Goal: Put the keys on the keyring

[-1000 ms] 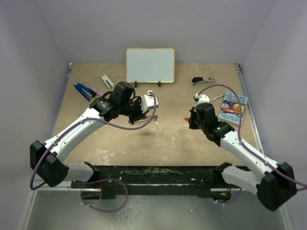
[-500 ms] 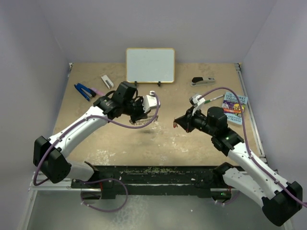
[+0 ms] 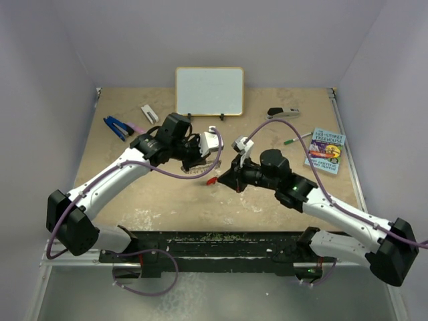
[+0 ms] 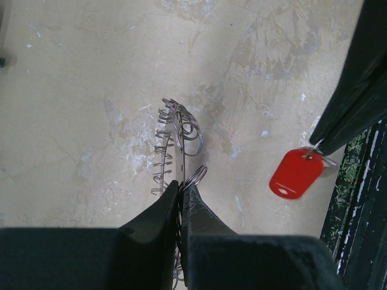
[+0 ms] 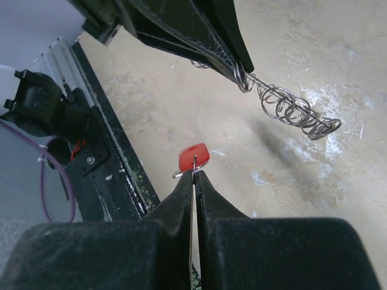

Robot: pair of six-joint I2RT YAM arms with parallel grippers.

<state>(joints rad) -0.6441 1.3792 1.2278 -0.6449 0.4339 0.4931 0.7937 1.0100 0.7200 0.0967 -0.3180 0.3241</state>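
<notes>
Nearest, at the front of the table [image 3: 267,200], a black rail [image 3: 214,244] by both arm bases. Next out, pinched tight in the right gripper [image 5: 193,175]: the key [image 5: 193,158], red head hanging clear above the table, little of the blade showing between the fingers. Just beyond and left of it, clamped in the left gripper [image 4: 181,188]: the keyring [image 4: 181,142], held edge-on off the surface, small wire loops fringing it. Key near the ring, not touching it. From above, ring mostly masked by the left wrist; shown plainly only by the wrist cameras. Farther right, a green-tipped pen [image 3: 294,140] and a book [image 3: 325,151], cover title possibly "Treehouse", too small to be sure. Farther left, a blue-handled tool [image 3: 117,126] and a small white piece [image 3: 149,113]. Farthest back, a stapler [image 3: 283,112] and a blank whiteboard [image 3: 209,91] on its stand.
</notes>
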